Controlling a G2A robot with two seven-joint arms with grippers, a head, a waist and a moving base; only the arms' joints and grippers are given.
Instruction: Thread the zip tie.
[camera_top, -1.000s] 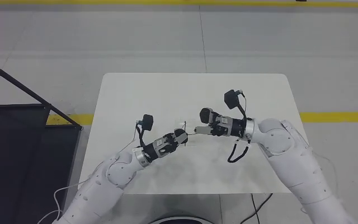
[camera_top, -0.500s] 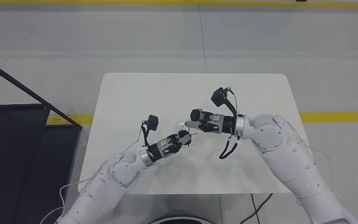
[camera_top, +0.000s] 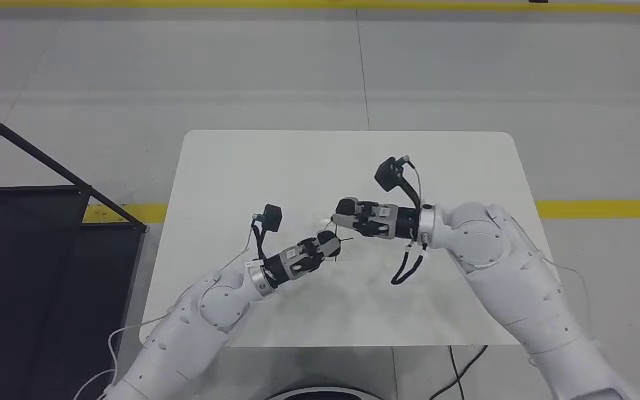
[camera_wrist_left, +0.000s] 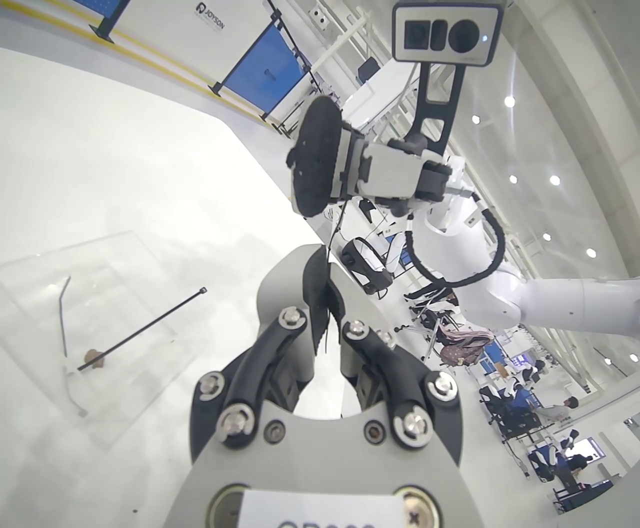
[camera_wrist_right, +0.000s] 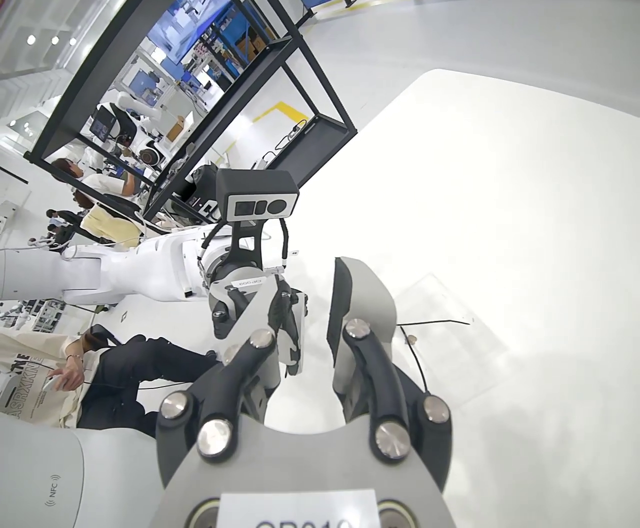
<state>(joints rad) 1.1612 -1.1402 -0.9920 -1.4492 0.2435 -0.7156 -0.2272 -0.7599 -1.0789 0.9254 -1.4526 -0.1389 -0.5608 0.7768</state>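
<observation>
Right gripper (camera_top: 341, 212) has slid in toward left gripper (camera_wrist_left: 322, 265) over mid-table and is now just beside it, w/ barely any shift in the last half sec. Left jaws are pinched on the zip tie (camera_wrist_left: 336, 226), strap poking up twd the right gripper. Right jaws are part open, nothing seen btwn them. Approach looks done, but threading isn't yet, afaict. Spare tie (camera_wrist_left: 145, 322) lies on a clear tray (camera_wrist_left: 140, 390).

Table (camera_wrist_left: 100, 150) matt white, smooth; tray (camera_wrist_left: 130, 270) clear glossy plastic (see-thru); loose zip tie (camera_wrist_left: 142, 329) thin blk plastic, matt
</observation>
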